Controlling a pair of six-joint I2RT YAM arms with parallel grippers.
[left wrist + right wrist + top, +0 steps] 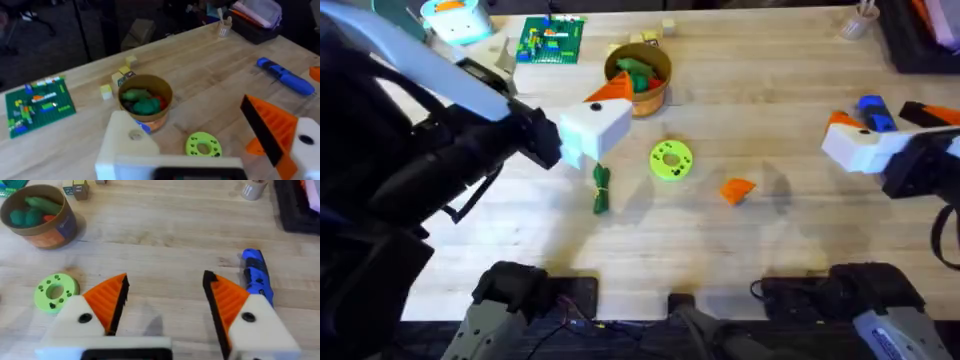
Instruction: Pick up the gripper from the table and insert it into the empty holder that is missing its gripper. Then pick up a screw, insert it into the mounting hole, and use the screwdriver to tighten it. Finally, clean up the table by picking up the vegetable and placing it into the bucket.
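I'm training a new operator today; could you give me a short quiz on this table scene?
1. True or false: the bean bundle already lies in the bucket.
2. Which lies nearest the right gripper? A lime disc, B screwdriver, C bucket.
3. Fill in: the loose orange wedge lies on the ____.
Key: 1 false; 2 B; 3 table.

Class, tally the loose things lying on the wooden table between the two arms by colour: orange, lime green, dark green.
Orange: 1, the ribbed plastic wedge
Lime green: 1, the round disc with holes
Dark green: 1, the slim toy vegetable
Total: 3
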